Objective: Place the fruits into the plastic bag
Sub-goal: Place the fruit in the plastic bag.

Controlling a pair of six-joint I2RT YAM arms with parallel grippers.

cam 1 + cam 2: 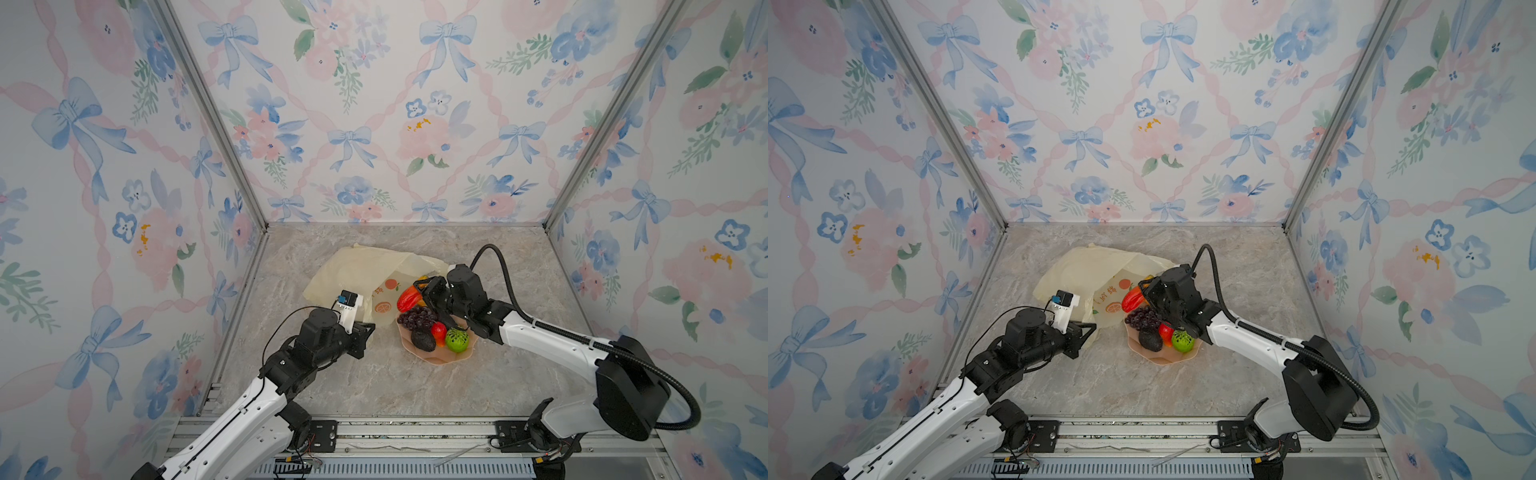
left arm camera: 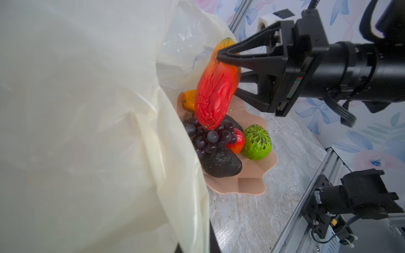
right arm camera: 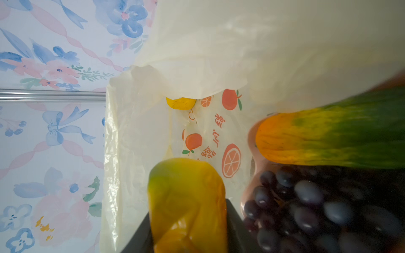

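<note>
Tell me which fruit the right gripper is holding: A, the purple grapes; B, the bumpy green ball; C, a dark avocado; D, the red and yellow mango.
D: the right gripper clamps the red and yellow mango, while the grapes, green ball and avocado lie on the pink dish.

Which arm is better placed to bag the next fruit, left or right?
Right. The right end effector grips the red-yellow mango above the pink dish, beside the open plastic bag; the left end effector is shut on its edge.
</note>
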